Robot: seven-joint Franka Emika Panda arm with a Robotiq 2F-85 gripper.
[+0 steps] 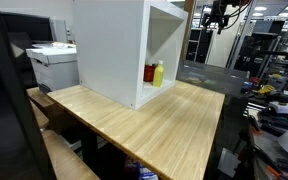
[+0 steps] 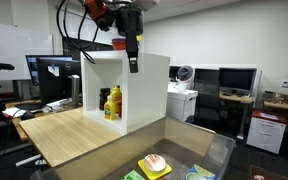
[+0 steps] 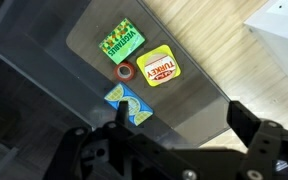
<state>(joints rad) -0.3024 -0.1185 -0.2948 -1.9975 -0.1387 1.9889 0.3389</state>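
One gripper [image 3: 181, 128]: released, jaws spread wide with nothing between them; it hangs high over the grey bin [image 3: 194, 100], and in an exterior view [image 2: 133, 66] it sits by the top edge of the white cabinet [image 2: 149, 95].
blue pack [image 3: 130, 106]: nearest to the gripper, at 11 o'clock of it in the wrist view, flat on the bin floor.
brown ring [image 3: 125, 71]: at 12 o'clock of the blue pack, apart from it.
turkey pack [image 3: 157, 67]: yellow, at 3 o'clock of the brown ring, just beside it.
vegetable pack [image 3: 121, 41]: green, at 12 o'clock of the brown ring, near it.
wooden table [image 3: 209, 30]: at 1 o'clock of the bin.
cabinet contents: two yellow bottles [image 2: 114, 102] and a dark brown bottle [image 2: 106, 104] stand close together inside.
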